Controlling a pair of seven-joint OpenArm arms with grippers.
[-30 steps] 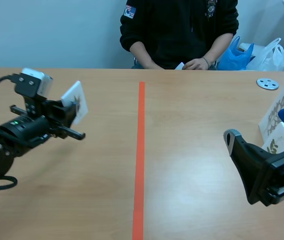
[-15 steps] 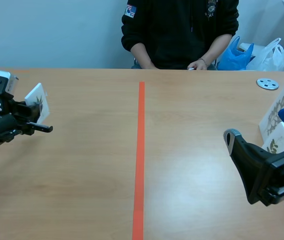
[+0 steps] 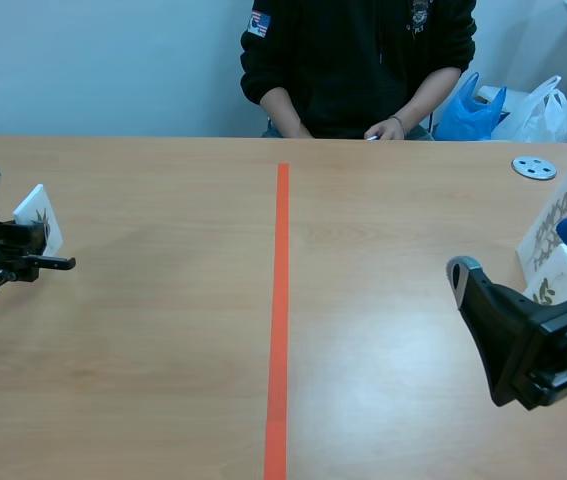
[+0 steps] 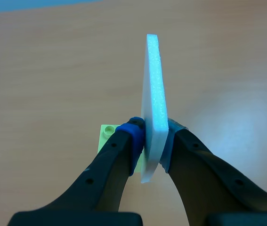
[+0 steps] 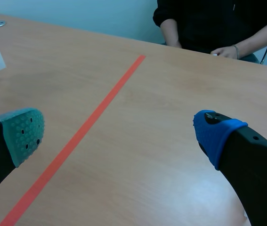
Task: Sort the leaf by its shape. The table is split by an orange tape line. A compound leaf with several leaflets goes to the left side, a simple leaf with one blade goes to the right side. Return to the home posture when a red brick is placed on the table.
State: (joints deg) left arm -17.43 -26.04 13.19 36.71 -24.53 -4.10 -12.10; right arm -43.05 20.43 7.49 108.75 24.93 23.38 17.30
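Pulled back toward its own side since the earlier frames, the left gripper [image 3: 25, 243] now sits well apart from the orange tape line [image 3: 279, 300], and the leaf card [image 3: 40, 212] has travelled with it; the right gripper [image 3: 519, 256] has kept its place

Scene view: the card stands tilted above the left jaws, printed face toward the tape; the print is too small to tell its shape. Two more cards [image 3: 553, 222] with leaf prints lean just beyond the right jaws. A person [image 3: 358, 60] sits across the table, and the sleeve patch [image 3: 258, 22] cannot be read

Left wrist view: the jaws are clamped on the card, seen edge-on, its long axis rising upright out of the blue pads [image 4: 132, 136]. A pale green brick [image 4: 105, 136] lies under them

Right wrist view: the jaws stand wide apart, the tape line running ahead between them, and the leaf card shows far out past the green-padded finger [image 5: 25, 132]
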